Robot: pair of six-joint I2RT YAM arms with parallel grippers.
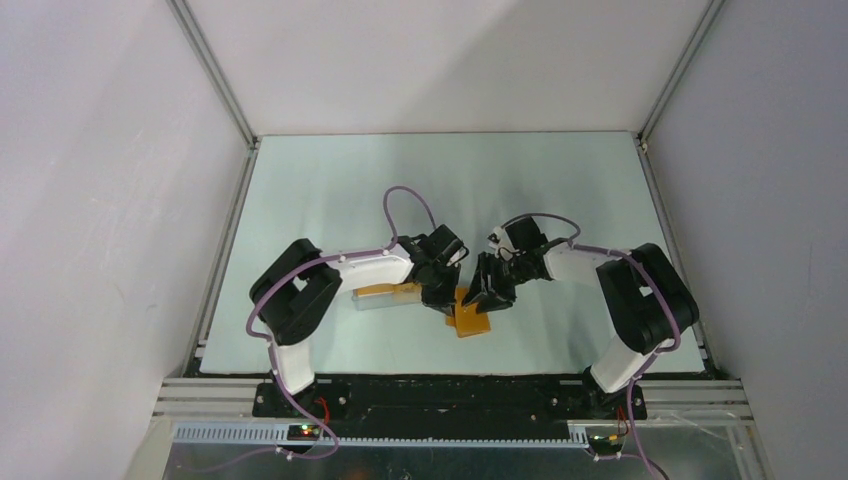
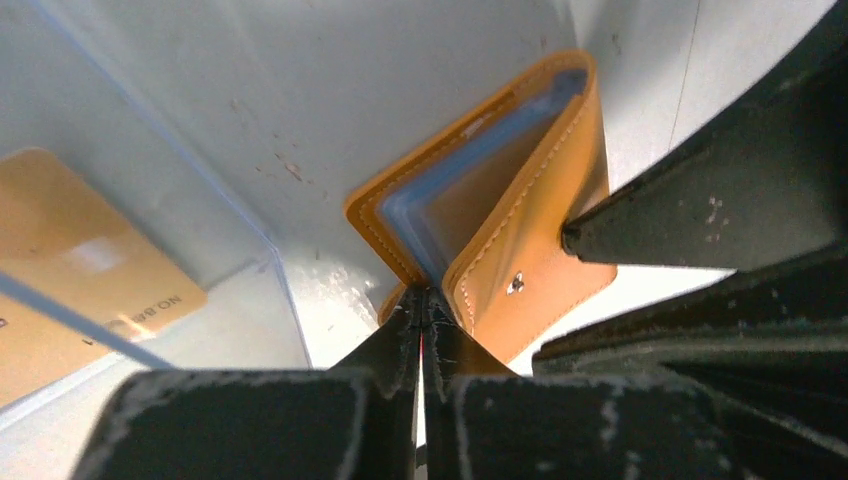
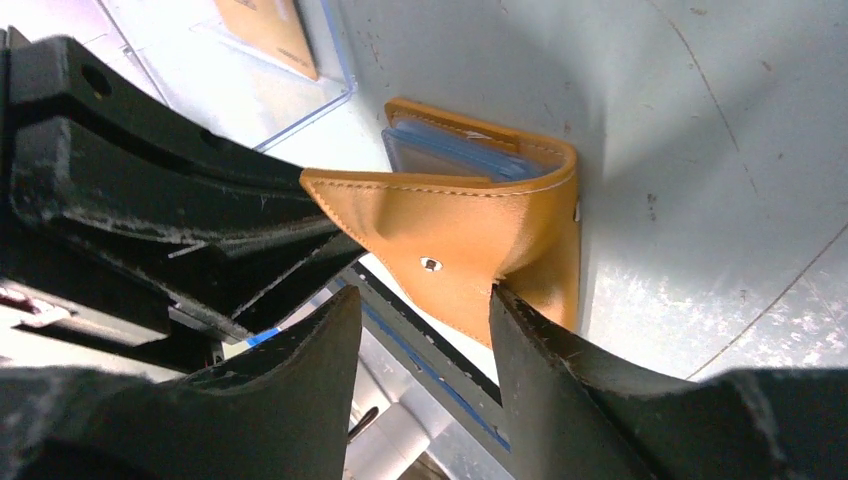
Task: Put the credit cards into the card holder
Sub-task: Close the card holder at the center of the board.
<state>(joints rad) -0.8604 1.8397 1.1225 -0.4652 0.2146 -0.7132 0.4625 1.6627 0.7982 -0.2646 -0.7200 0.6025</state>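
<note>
Card holder flap raised, left gripper pinching its corner edge

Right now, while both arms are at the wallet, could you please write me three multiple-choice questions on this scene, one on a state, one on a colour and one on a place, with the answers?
1. How do the jaws of the left pincer stand?
A) wide apart
B) shut
C) out of view

2. What colour are the inner pockets of the card holder?
A) white
B) blue-grey
C) green

3. Where does the visible credit card lie?
A) inside the clear box
B) in the card holder's pockets
C) between the left pincer's jaws

Answers:
1 B: the left wrist view shows its two tips pressed together.
2 B: blue-grey layers show between the orange flaps.
3 A: it lies flat behind the clear box's wall, apart from the card holder.
</note>
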